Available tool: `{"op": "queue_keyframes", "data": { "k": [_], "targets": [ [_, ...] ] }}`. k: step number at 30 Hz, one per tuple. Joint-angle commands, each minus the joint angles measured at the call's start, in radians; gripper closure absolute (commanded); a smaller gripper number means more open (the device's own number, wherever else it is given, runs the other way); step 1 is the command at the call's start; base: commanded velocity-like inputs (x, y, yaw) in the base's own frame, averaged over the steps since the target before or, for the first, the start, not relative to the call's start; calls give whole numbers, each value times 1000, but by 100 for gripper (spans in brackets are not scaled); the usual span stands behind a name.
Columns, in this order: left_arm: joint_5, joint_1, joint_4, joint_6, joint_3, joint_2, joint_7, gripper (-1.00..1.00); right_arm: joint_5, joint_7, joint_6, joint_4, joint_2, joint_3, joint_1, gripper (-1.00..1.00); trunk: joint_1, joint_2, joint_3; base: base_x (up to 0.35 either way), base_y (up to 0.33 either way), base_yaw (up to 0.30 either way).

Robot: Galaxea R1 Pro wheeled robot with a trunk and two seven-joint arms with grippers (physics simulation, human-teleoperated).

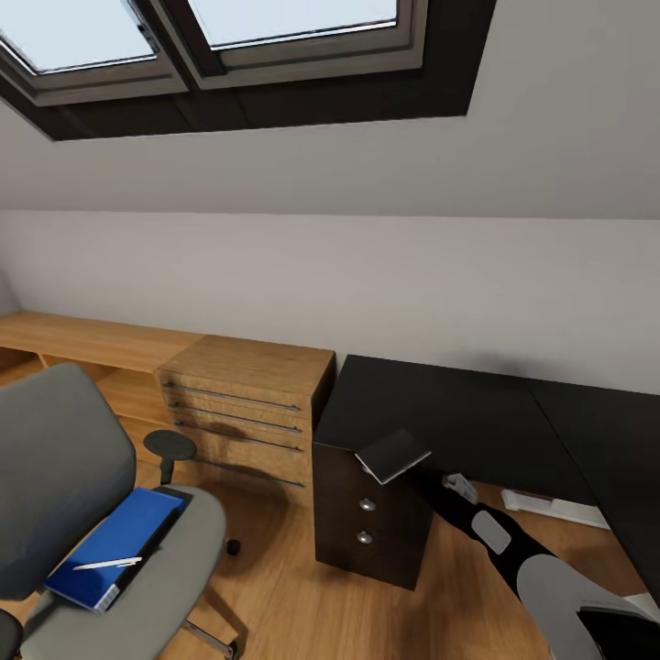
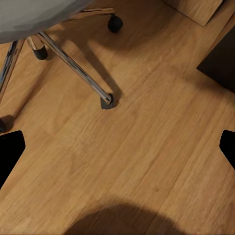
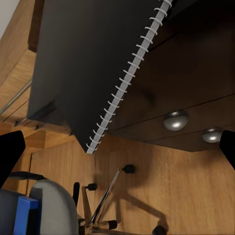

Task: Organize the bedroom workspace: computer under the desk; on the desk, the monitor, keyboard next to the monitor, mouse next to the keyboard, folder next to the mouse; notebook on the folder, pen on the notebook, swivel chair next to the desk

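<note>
**Notebook** (image 1: 392, 454): thin grey spiral-bound booklet, lying on the front corner of the desk (image 1: 458, 412) and jutting over the edge, above the black drawer unit (image 1: 371, 513). The right wrist view shows its dark cover (image 3: 83, 68) and white wire spine close to the camera. The right gripper (image 1: 431, 478) reaches to it from below; the fingertips are spread wide at both edges of that view, not pinching it. Likely light and a little floppy; a hold on one edge lets the far corner droop. Best gripped near the stiffer wire spine and laid down flat.

**Folder** (image 1: 115, 548): bright blue, white-edged, lying flat on the seat of the swivel chair (image 1: 64, 458). Probably stiff and light, with a smooth cover that may slide on the cushion. The edge away from the backrest looks like the best place to take it.

**Pen** (image 1: 108, 563): thin silver-white stick resting on the folder. Likely to roll off if the folder is tilted; take it separately, across its middle.

**Left gripper**: dark fingertips (image 2: 11, 152) sit at opposite edges of the left wrist view, spread wide, with nothing between them, over the wood floor (image 2: 147, 161) near the chair's chrome base.

**Containers**: the drawer unit shows two round silver knobs, drawers closed, contents unseen. The light-wood chest (image 1: 243, 399) beside it is also closed.
</note>
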Motion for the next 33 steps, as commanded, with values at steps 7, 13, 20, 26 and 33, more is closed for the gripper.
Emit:
{"op": "queue_keyframes", "data": {
  "k": [7,13,20,26,33],
  "targets": [
    [-3,-1,0,-2,2,-1,3,-100,-3,3,-14,30,1,-7,0,-100,0,-1,-1,0,0,0],
    [-3,-1,0,-2,1,0,3,-100,-1,4,-122,76,6,-6,0,-100,0,-1,-1,0,0,0],
    [-4,-1,1,-2,1,0,3,-100,-1,3,-145,88,8,-4,0,-100,0,-1,-1,-22,0,0],
    [-4,-1,1,-2,1,0,3,-100,-3,1,-145,89,18,-3,0,-100,0,-1,-1,-245,0,0],
    [-4,-1,1,-2,1,0,3,-100,-4,-4,-194,89,39,-5,0,-100,0,-1,-1,-232,0,0]
  ]
}}
